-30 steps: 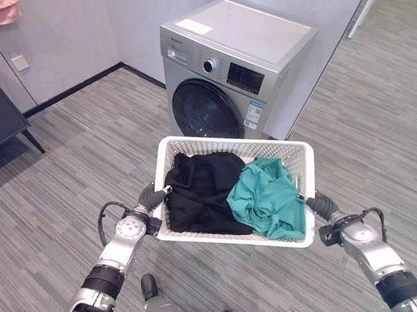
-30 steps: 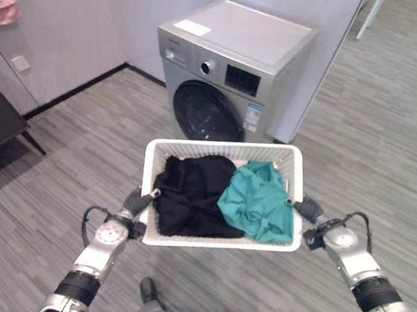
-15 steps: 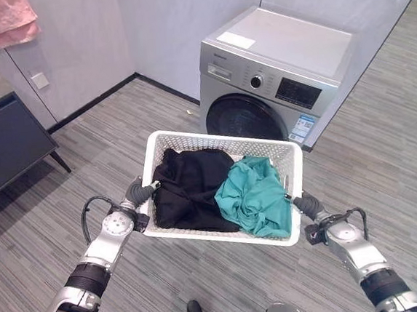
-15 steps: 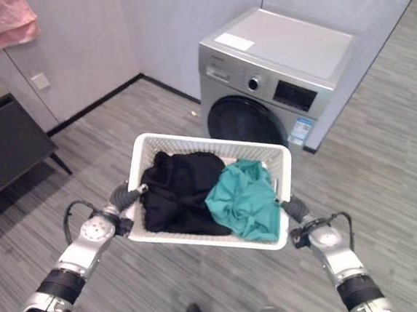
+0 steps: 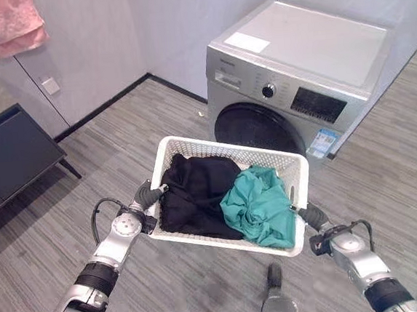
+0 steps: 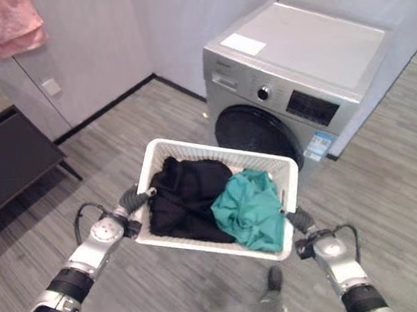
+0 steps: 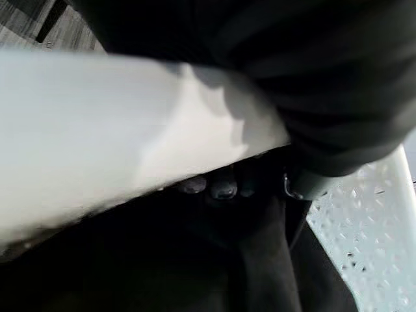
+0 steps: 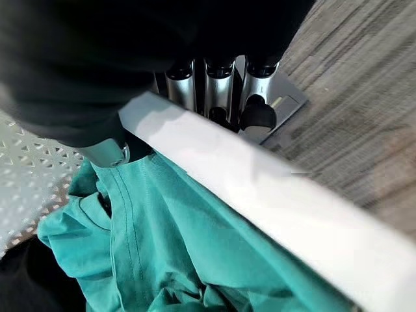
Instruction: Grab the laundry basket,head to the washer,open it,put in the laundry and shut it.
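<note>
While fingers curl round its rim, left hand (image 5: 146, 198), right hand (image 5: 310, 217), white laundry basket (image 5: 177, 145) carried

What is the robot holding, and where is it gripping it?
The white laundry basket, gripped at the rims of its two short sides: left hand and right hand.

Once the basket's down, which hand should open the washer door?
Probably the right. The washer stands ahead and to the robot's right, its door shut. Both the right hand and left hand grip the basket, the right nearer that side.
</note>
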{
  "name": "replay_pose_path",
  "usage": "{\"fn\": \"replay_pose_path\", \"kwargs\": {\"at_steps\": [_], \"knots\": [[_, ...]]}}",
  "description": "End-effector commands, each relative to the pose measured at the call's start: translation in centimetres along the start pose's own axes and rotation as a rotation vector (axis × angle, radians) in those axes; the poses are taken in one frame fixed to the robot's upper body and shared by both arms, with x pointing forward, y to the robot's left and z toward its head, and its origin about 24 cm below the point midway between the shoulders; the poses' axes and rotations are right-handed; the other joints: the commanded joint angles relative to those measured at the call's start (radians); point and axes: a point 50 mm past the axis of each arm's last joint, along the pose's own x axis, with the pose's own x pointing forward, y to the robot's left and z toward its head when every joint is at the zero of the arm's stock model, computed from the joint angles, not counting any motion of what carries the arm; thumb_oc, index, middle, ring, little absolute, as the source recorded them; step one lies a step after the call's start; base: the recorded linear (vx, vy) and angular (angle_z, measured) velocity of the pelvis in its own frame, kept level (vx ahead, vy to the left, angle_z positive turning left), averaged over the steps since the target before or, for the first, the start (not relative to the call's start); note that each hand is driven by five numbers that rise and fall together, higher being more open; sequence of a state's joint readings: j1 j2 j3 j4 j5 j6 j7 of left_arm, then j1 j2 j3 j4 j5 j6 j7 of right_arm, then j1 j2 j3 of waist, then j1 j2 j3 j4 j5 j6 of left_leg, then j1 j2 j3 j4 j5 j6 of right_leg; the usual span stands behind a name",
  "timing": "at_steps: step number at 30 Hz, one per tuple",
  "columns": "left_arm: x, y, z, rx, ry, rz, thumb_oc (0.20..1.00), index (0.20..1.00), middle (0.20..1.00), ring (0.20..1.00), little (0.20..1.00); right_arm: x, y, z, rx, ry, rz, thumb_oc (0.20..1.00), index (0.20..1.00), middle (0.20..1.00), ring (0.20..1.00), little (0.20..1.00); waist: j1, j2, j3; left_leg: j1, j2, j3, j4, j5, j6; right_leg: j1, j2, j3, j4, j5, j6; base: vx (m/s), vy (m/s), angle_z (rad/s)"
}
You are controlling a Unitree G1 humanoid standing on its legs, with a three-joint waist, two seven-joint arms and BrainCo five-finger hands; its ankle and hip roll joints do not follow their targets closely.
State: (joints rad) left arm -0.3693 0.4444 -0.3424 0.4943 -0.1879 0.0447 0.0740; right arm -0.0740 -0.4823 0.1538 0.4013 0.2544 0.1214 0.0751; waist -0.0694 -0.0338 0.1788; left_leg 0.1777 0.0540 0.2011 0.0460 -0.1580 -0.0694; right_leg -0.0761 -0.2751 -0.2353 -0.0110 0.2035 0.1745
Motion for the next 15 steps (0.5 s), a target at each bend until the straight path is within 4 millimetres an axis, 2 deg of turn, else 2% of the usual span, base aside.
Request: {"fn": "replay_pose_path", "kwargs": {"at_steps": [1, 2, 3, 4, 5, 7, 8, 11, 12, 14, 15], "knots": [[0.1, 6.2, 3.5, -0.003, -0.157, 0.194, 0.2, 0.2, 0.2, 0.2, 0.2, -1.9, -6.8, 1.6, -0.055, -0.075, -0.226, 0.2, 0.2, 0.2, 0.2, 0.2, -0.01, -0.032, -0.089, -0.045, 0.173, 0.005, 0.152, 0.036, -0.051, -0.085, 0.021, -0.021, 0.159, -0.137, 0.002, 0.21, -0.413, 0.14], [0.0, 6.1, 3.5, -0.014, -0.156, 0.197, 0.2, 0.2, 0.2, 0.2, 0.2, -1.9, -6.9, 1.9, -0.061, -0.083, -0.231, 0.2, 0.2, 0.2, 0.2, 0.2, -0.011, -0.026, -0.088, -0.073, 0.212, -0.013, 0.216, 0.079, -0.063, -0.065, 0.061, -0.04, 0.153, -0.161, -0.025, 0.18, -0.409, 0.11], [0.0, 6.1, 3.4, -0.024, -0.156, 0.194, 0.2, 0.2, 0.2, 0.2, 0.2, -1.9, -7.0, 2.1, -0.066, -0.091, -0.23, 0.2, 0.2, 0.2, 0.2, 0.2, -0.006, -0.028, -0.083, -0.098, 0.231, -0.022, 0.281, 0.105, -0.061, -0.045, 0.088, -0.042, 0.146, -0.182, -0.041, 0.1, -0.281, 0.02], [0.0, 6.1, 3.5, -0.024, -0.157, 0.195, 0.2, 0.2, 0.2, 0.2, 0.2, -1.9, -7.0, 2.1, -0.065, -0.092, -0.23, 0.2, 0.2, 0.2, 0.2, 0.2, -0.008, -0.029, -0.085, -0.103, 0.23, -0.025, 0.282, 0.109, -0.061, -0.046, 0.087, -0.044, 0.142, -0.178, -0.043, 0.1, -0.368, -0.11], [-0.1, 6.0, 3.3, -0.043, -0.154, 0.202, 0.2, 0.2, 0.2, 0.2, 0.2, -1.7, -7.0, 2.2, -0.082, -0.089, -0.225, 0.2, 0.2, 0.2, 0.2, 0.2, 0.007, -0.038, -0.071, -0.155, 0.247, -0.061, 0.411, 0.173, -0.06, -0.009, 0.136, -0.038, 0.122, -0.201, -0.086, 0.09, -0.324, -0.15], [-0.1, 5.7, 3.0, -0.065, -0.149, 0.202, 0.2, 0.2, 0.2, 0.2, 0.2, -1.5, -6.9, 2.0, -0.088, -0.076, -0.223, 0.2, 0.2, 0.2, 0.2, 0.2, 0.009, -0.045, -0.067, -0.181, 0.281, -0.043, 0.445, 0.236, -0.057, 0.02, 0.163, -0.041, 0.095, -0.219, -0.105, 0.11, -0.309, -0.27], [-0.1, 5.6, 3.0, -0.072, -0.146, 0.2, 0.2, 0.2, 0.2, 0.2, 0.2, -1.4, -6.9, 1.9, -0.089, -0.069, -0.221, 0.2, 0.2, 0.2, 0.2, 0.2, 0.012, -0.04, -0.061, -0.184, 0.301, -0.022, 0.429, 0.243, -0.059, 0.037, 0.179, -0.041, 0.081, -0.226, -0.111, 0.06, -0.167, -0.19], [0.0, 5.4, 3.0, -0.077, -0.142, 0.192, 0.2, 0.2, 0.2, 0.2, 0.2, -1.3, -6.7, 1.8, -0.093, -0.059, -0.211, 0.2, 0.2, 0.2, 0.2, 0.2, 0.019, -0.044, -0.058, -0.195, 0.309, -0.004, 0.36, 0.231, -0.056, 0.054, 0.187, -0.037, 0.061, -0.236, -0.114, 0.06, -0.052, 0.0], [0.1, 5.1, 3.1, -0.079, -0.145, 0.184, 0.2, 0.2, 0.2, 0.2, 0.2, -1.4, -6.8, 1.8, -0.102, -0.06, -0.209, 0.2, 0.2, 0.2, 0.2, 0.2, 0.021, -0.046, -0.057, -0.221, 0.313, -0.016, 0.255, 0.232, -0.059, 0.063, 0.188, -0.028, 0.056, -0.251, -0.115, 0.05, 0.013, -0.06], [0.2, 5.1, 3.2, -0.078, -0.148, 0.184, 0.2, 0.2, 0.2, 0.2, 0.2, -1.5, -6.8, 1.8, -0.104, -0.064, -0.208, 0.2, 0.2, 0.2, 0.2, 0.2, 0.021, -0.046, -0.055, -0.234, 0.308, -0.025, 0.194, 0.246, -0.063, 0.062, 0.188, -0.024, 0.055, -0.254, -0.115, 0.04, 0.029, 0.02], [0.3, 5.0, 3.2, -0.08, -0.148, 0.187, 0.2, 0.2, 0.2, 0.2, 0.2, -1.5, -6.7, 2.0, -0.108, -0.077, -0.203, 0.2, 0.2, 0.2, 0.2, 0.2, 0.024, -0.043, -0.047, -0.248, 0.294, -0.041, 0.095, 0.266, -0.077, 0.073, 0.192, -0.012, 0.05, -0.262, -0.111, 0.04, 0.06, 0.0]]}}
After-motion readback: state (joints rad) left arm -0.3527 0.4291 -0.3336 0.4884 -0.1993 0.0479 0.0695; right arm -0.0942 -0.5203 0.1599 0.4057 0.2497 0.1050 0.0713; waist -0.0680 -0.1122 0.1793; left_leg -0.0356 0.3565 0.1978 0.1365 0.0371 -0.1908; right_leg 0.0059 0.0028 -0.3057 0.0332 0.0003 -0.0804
